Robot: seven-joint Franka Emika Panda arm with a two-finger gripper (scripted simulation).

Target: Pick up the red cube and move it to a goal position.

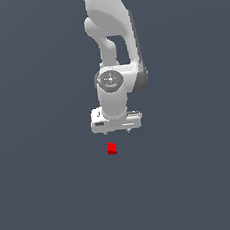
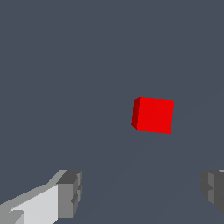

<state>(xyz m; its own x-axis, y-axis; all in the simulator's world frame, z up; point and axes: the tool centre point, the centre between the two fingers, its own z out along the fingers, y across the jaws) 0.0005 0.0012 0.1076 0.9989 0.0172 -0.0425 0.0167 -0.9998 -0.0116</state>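
The red cube (image 1: 112, 148) is small, plain and bright, lying apart from the open hand (image 1: 117, 132), toward its 7 o'clock. The wrist view shows a darker side face; contact with the worktop (image 1: 50, 194) seems likely.

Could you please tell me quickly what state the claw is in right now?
Claw: open, holding nothing; the red cube lies apart from its fingers.

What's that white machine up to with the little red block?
A white robot arm hangs its gripper above a tiny bright red cube lying on a plain dark grey surface. The grey fingertips are spread wide and touch nothing, so the cube has not been picked up yet.
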